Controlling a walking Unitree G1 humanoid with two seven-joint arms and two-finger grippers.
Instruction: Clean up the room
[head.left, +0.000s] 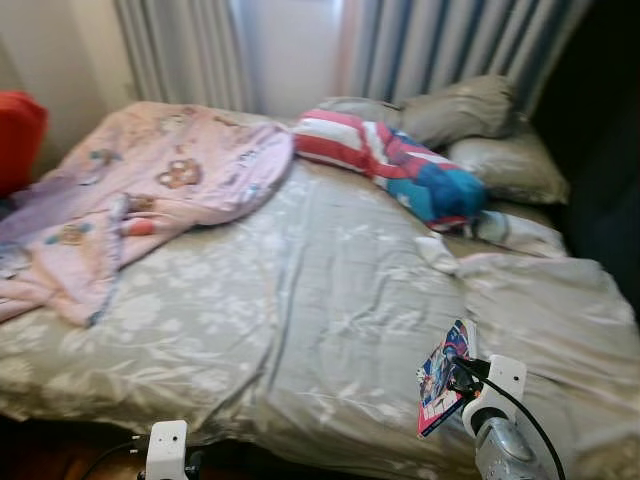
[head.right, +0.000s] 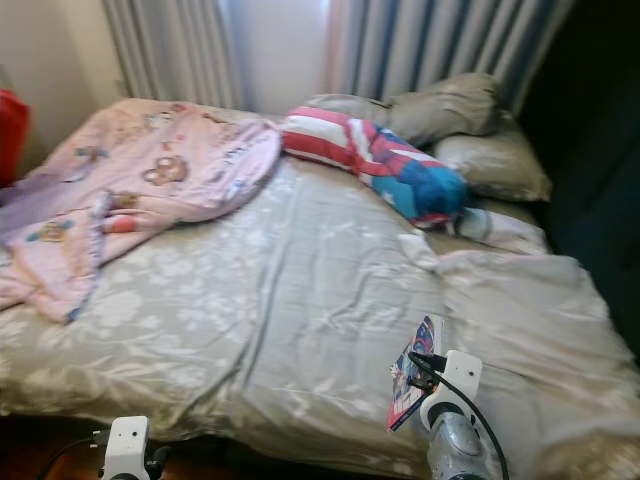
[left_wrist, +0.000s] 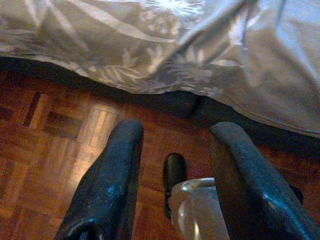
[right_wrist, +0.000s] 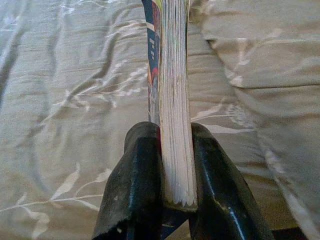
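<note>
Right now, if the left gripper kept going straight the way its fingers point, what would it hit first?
Probably the wooden parquet floor just short of the bed's grey floral duvet edge. The left gripper hangs low with open fingers; depth is hard to judge.

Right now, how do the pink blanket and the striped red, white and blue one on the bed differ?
The pink blanket is pale with cartoon prints; the striped blanket has bold red and white bands plus a blue patch. The pink blanket is spread loosely over the bed's left side, its edge trailing toward the floor; the striped blanket is bunched in a heap against the grey pillows. Both lie rumpled on the grey floral bedspread.
</note>
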